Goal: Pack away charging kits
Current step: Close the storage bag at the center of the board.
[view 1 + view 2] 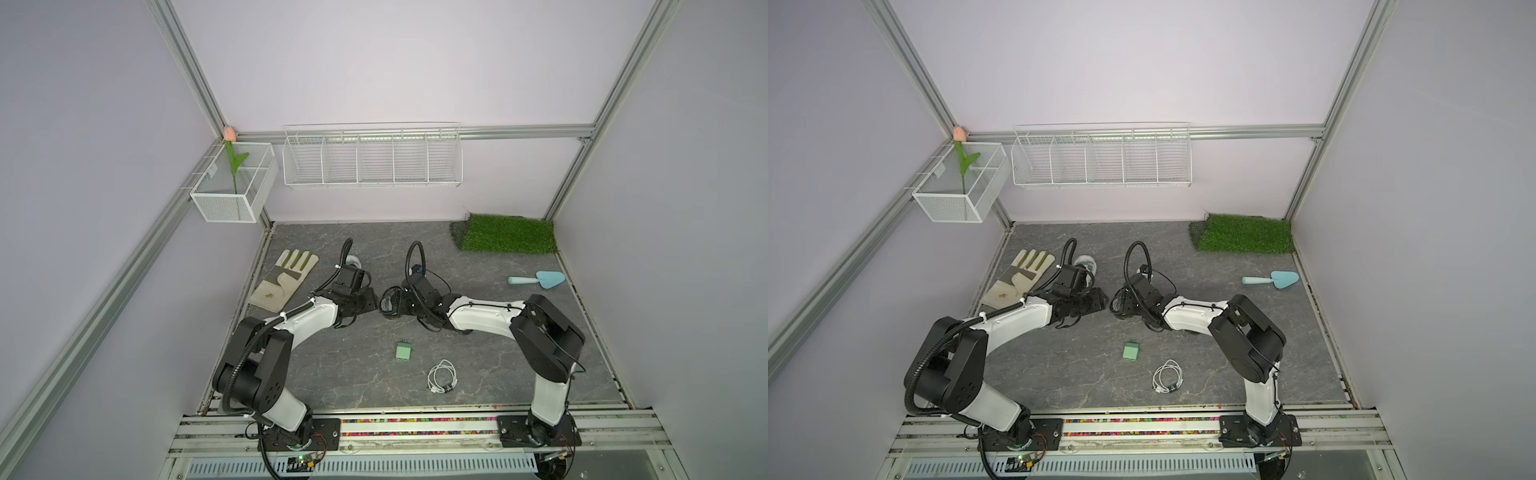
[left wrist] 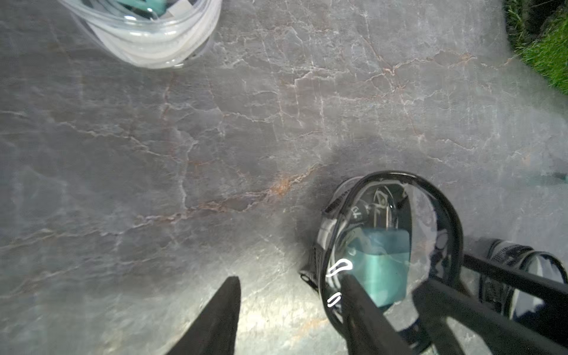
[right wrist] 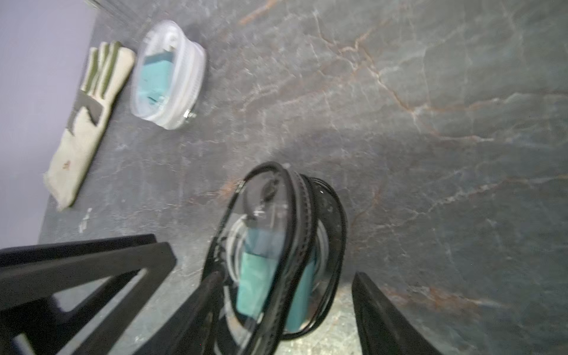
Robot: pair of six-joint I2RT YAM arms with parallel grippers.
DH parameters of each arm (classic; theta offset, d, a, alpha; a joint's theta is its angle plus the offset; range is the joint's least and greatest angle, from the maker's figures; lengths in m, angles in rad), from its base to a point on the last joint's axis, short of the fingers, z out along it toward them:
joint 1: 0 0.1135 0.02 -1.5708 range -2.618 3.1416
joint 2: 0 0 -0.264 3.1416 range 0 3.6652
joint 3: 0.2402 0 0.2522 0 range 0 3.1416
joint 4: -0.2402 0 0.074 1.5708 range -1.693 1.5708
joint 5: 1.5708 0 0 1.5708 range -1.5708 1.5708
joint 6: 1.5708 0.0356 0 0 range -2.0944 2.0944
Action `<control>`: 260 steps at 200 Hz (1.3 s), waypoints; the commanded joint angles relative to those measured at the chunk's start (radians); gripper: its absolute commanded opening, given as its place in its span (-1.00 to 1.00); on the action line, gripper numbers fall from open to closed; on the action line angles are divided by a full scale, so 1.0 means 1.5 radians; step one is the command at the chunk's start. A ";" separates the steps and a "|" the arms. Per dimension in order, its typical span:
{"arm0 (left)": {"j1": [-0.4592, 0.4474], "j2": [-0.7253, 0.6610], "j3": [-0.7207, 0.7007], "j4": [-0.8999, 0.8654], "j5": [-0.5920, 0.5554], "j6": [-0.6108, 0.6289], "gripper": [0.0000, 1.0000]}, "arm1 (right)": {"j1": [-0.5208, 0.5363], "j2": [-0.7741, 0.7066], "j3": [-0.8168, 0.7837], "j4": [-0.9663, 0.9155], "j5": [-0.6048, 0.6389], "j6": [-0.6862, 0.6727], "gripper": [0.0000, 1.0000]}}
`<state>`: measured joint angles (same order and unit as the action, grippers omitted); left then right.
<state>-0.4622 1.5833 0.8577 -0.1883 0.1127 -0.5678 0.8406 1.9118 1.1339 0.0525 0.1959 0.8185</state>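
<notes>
Chargers sit in three places. A square teal plastic charger block (image 3: pixel 255 285) and a white cable coil (image 3: pixel 234 246) lie inside a round clear case with a black rim (image 1: pixel 387 305), near the middle of the grey stone-patterned table (image 1: pixel 332 374).

The right gripper (image 3: pixel 287 273) straddles this case with jaws spread and a sliver of table showing on one side, so it reads as released. The left gripper (image 2: pixel 289 276) is likewise spread, with bare table between its fingers (image 2: pixel 221 313) and one finger at the rim. Both probably flank the case because handling it takes two arms.

At 6 o'clock from the case a loose mint-green square block (image 1: pixel 403 351) lies unpacked, with a loose coiled white cable (image 1: pixel 441 376) at 5 o'clock. At 10 o'clock a white-rimmed clear round case (image 3: pixel 187 89) holds another teal block (image 3: pixel 155 76), beside a pale work glove (image 1: pixel 284 280). A light-blue trowel (image 1: pixel 538 278) lies at 3 o'clock and a green turf mat (image 1: pixel 507 233) at 2 o'clock.

No brand or label is legible; the white marks on the black-rimmed case are too blurred to read.
</notes>
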 commanded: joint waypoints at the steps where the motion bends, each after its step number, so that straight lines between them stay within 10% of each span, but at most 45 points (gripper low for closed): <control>1: 0.002 0.018 0.008 0.065 0.043 0.001 0.07 | -0.006 0.014 0.003 -0.020 0.002 0.041 0.34; 191: -0.052 0.167 0.073 0.085 0.119 0.012 -0.35 | -0.035 0.098 -0.051 0.171 -0.118 0.170 0.35; 260: -0.045 0.120 0.053 0.079 0.108 0.005 -0.09 | -0.035 0.078 -0.074 0.168 -0.109 0.163 -0.38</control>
<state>-0.5087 1.7943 0.9516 -0.0563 0.2203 -0.5632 0.7654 1.9999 1.0595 0.3527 0.0948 1.0611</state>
